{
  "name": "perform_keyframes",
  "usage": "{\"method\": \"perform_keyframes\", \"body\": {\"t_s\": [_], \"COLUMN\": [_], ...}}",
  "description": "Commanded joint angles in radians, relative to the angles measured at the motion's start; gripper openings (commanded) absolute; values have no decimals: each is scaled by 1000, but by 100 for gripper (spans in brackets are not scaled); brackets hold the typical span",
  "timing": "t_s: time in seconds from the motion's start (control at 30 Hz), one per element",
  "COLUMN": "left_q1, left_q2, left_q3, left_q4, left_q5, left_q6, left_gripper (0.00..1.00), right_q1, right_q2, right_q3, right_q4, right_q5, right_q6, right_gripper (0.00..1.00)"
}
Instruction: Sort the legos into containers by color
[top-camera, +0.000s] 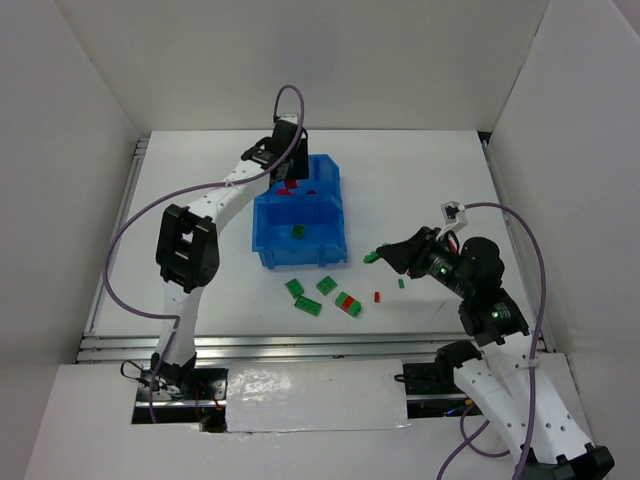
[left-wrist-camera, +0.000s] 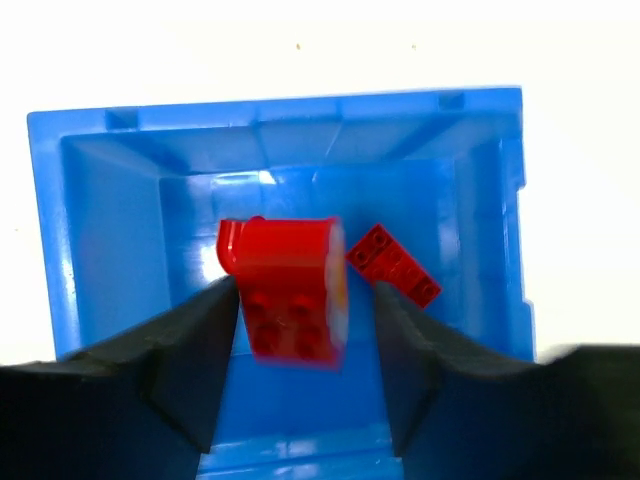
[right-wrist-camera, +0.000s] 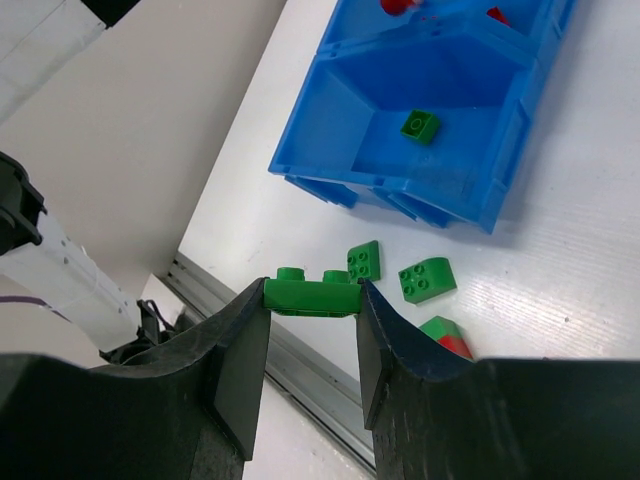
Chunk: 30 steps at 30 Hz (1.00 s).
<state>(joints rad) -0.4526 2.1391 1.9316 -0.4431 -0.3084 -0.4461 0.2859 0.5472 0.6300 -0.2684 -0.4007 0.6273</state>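
The blue bin (top-camera: 300, 257) stands near the middle of the table (top-camera: 420, 190). Its far compartment (left-wrist-camera: 110, 230) holds red pieces and its near compartment (right-wrist-camera: 440, 165) a single green brick (right-wrist-camera: 419, 125). The left gripper (left-wrist-camera: 305, 295) hangs over the far compartment with its jaws widely parted. A red brick (left-wrist-camera: 290, 290), slightly blurred, sits between the fingers, touching one pad while a strip of blue shows between it and the other, so it is not clamped. A second red brick (left-wrist-camera: 393, 265) lies on that compartment's floor. The right gripper (right-wrist-camera: 312, 300) is above the table off the bin's near right corner, pinching a flat green brick (right-wrist-camera: 312, 295) by its ends. Between the bin and the table's near edge lie the loose legos: three green bricks (top-camera: 294, 288) (top-camera: 326, 285) (top-camera: 308, 305), a red-green pair (top-camera: 348, 303), a small red piece (top-camera: 377, 296) and a small green piece (top-camera: 401, 283), all apart from the bin.
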Motion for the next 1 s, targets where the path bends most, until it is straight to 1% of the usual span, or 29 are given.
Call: {"method": "perform_keyframes", "body": {"t_s": [0.0,0.03,0.1,0.13,0.2,0.23,0.3,0.33,0.37,0.4,0.43,0.47,0.5,0.53,0.57,0.63,0.67,0.7,0.73,0.77,0.8,0.83,0.87,0.9,0.97], "left_q1": [11,11,11,11,11,11,9,8,8,9,8,9,9,12,15,22,22,23,23,23,25,28,28,28,29], "left_q2": [10,-8,-36,-69,-105,-160,-243,-351,-408,-470,-583,-634,-724,-764,-831,-889,-915,-967,-993,-1048,-1077,-1108,-1163,-1185,-1240], "left_q3": [67,66,47,47,61,55,-32,-84,-196,-250,-302,-391,-425,-480,-503,-545,-580,-598,-618,-667,-699,-774,-813,-845,-914], "left_q4": [6,3,-5,-17,-74,-127,-157,-148,-140,-134,-137,-144,-160,-204,-232,-299,-318,-334,-347,-355,-345,-330,-294,-283,-243], "left_q5": [15,22,35,43,34,32,41,42,40,35,26,23,3,-7,-14,-30,-37,-41,-41,-40,-43,-57,-64,-83,-84], "left_q6": [-5,-9,-20,-23,-49,-75,-98,-124,-138,-150,-169,-171,-169,-164,-157,-120,-102,-62,-40,-16,24,39,52,41,27], "left_gripper": [70,78,89,100,99,100,99,99,100,100,100,99,99,99,100,100,99,99,100,99,99,99,99,100,99], "right_q1": [7,7,7,7,7,7,9,13,25,41,62,115,142,189,215,254,275,286,289,295,297,300,306,311,320], "right_q2": [23,37,54,69,88,108,153,172,197,251,284,321,405,448,539,635,725,768,802,863,890,913,953,973,1011], "right_q3": [17,17,17,19,19,17,10,-4,-12,-18,-16,-6,31,57,107,167,198,251,275,315,335,358,411,437,515], "right_q4": [67,73,84,95,118,130,194,228,265,350,380,406,432,439,454,454,439,431,428,428,428,426,401,379,301], "right_q5": [-17,-18,-17,-17,-9,9,39,60,74,97,130,195,226,288,310,351,385,396,399,393,387,382,378,379,382], "right_q6": [-11,-14,-11,-9,6,15,66,89,110,150,164,169,170,167,158,143,134,130,124,117,109,91,80,69,35], "right_gripper": [0,0,0,0,0,0,0,0,0,1,1,3,3,3,4,7,7,17,24,27,30,37,42,54,62]}}
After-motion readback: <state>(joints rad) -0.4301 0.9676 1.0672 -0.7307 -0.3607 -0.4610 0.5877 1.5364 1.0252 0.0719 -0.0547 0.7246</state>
